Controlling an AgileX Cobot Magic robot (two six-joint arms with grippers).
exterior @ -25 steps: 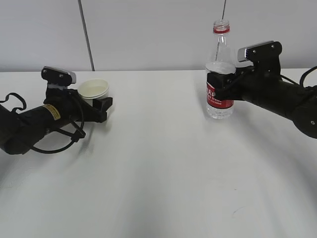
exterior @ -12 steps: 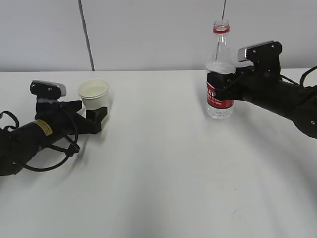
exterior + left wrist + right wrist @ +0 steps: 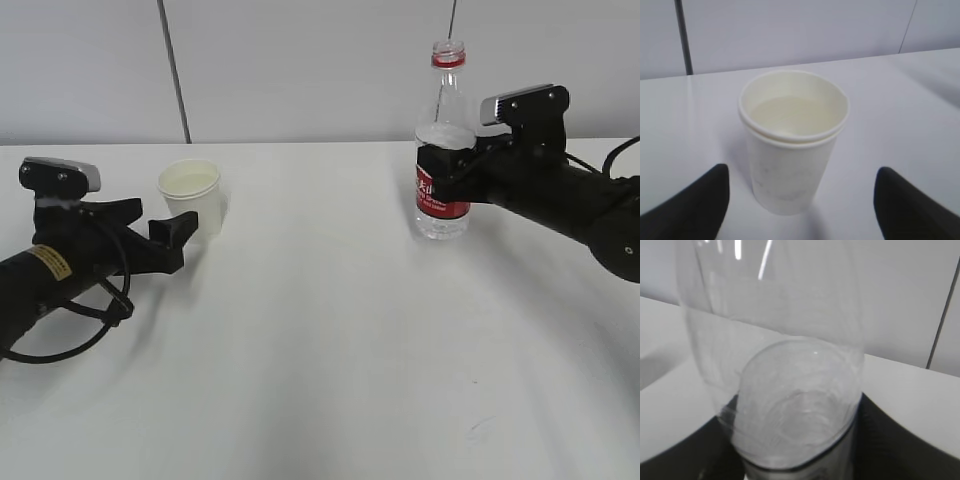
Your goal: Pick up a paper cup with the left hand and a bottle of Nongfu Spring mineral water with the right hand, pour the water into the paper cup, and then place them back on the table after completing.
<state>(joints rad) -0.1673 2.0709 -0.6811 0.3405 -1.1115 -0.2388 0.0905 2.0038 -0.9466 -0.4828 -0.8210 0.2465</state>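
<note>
Left hand (image 3: 170, 243) withdrew from seemingly two nested cups (image 3: 192, 196).

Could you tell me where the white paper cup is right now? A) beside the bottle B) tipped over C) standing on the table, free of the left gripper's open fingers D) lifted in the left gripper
C: the white paper cup stands upright on the white table, with the left gripper open and its fingers clear of it.

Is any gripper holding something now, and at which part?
The right hand grips the bottle at its labelled middle; the left hand holds nothing.
</note>
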